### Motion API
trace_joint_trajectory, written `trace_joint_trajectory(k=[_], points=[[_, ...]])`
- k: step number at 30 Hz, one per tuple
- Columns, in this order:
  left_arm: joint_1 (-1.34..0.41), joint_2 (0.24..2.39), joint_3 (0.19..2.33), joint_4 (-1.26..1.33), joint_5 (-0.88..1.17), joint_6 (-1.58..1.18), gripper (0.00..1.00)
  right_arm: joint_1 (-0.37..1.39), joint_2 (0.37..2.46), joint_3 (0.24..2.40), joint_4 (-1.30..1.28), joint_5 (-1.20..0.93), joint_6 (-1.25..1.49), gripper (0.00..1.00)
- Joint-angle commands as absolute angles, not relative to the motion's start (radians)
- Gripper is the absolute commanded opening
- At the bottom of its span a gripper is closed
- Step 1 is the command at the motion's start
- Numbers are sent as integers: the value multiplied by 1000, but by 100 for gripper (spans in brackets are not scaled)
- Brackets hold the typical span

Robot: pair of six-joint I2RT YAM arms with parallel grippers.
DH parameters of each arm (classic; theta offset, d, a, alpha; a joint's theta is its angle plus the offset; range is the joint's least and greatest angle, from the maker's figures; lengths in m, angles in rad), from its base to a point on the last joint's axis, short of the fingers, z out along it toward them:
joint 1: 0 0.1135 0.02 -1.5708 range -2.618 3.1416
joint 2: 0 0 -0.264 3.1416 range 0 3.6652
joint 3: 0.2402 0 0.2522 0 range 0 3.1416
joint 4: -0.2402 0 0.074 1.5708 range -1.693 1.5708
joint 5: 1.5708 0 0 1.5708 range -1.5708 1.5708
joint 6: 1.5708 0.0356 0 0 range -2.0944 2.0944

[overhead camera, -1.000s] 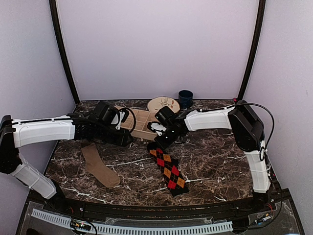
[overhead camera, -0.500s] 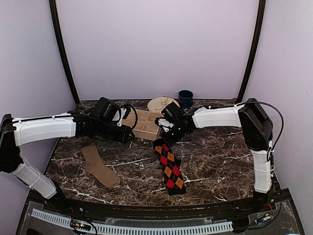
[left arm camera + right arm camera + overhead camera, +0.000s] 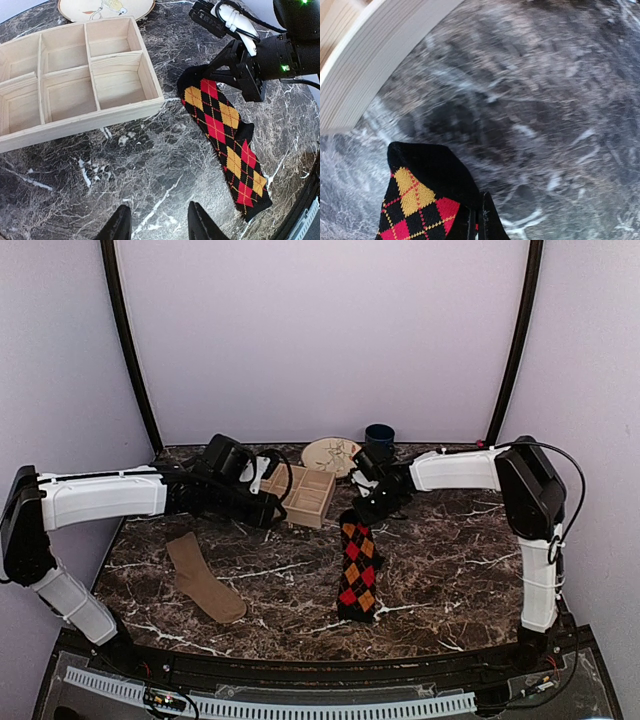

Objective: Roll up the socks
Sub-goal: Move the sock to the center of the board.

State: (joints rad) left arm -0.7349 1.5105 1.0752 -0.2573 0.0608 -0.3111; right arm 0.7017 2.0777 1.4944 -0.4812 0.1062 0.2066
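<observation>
The right gripper (image 3: 368, 510) is pinching the far end of the argyle sock (image 3: 357, 570) at the centre of the surface (image 3: 450, 560). The left gripper (image 3: 157, 215) is hanging spread and empty. The tan sock (image 3: 203, 578) is lying toward the near-left corner. The shallow edge pinch is likely risking slip-out.

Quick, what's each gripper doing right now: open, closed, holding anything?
Left gripper: open, holding nothing.
Right gripper: closed on one end of the black sock with red and orange argyle diamonds.

Tan sock (image 3: 205, 580) flat, near left, angled; black-red-orange argyle sock (image 3: 358, 572) stretched straight, centre, far end lifted
</observation>
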Motion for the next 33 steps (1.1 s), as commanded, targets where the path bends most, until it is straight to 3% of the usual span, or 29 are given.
trace_joint_trajectory(k=[1,9,21,24,28,33], points=[[-734,1548,1130,-228,114,-273,42,653,2075,1552,-485,148,225,0],[-741,1596,1146,-218,140,-261,43,600,2156,1657,-496,155,206,0],[-742,1609,1132,-219,169,-256,77,580,2223,1727,-508,166,209,19],[-741,1594,1116,-210,166,-263,97,579,2211,1725,-511,174,210,32],[-741,1572,1103,-203,145,-267,99,579,2175,1704,-500,179,216,45],[-738,1548,1097,-224,88,-287,99,584,2117,1676,-486,171,236,50]])
